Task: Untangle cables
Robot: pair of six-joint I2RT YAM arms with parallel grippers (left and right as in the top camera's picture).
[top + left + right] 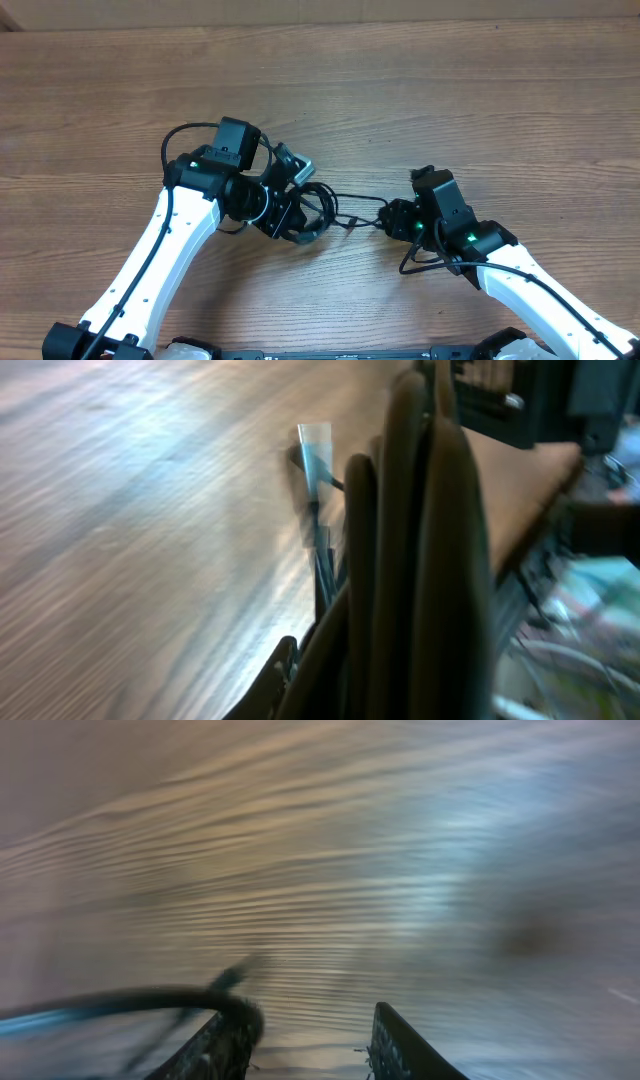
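Two pairs of jaws meet over one small tangle. Closest to the left wrist camera, the left jaws are pressed tight together. Dark loops of cable fill the middle of the view and block much of what lies behind them. Thin strands of the cables [322, 565] run up just beside those loops, but the blur hides whether any strand is pinched. A little farther out, a pale tip [314, 445] on one strand stands above the surface [130, 540].

Over on the right wrist camera, the right jaws stand part-way apart with nothing between them. One black strand arcs in from the left and ends over the left-hand finger [225, 1045], its far end lost in the smear.

From above, the coil sits at the tip of the left arm [170, 250]. Strands stretch across from it to the tip of the right arm [530, 290]. Both arms partly cover the tangle.

The surface is brown wood grain and fills the whole overhead view. Past its edge, on the right of the left wrist view, there is only blurred clutter and a dark frame.
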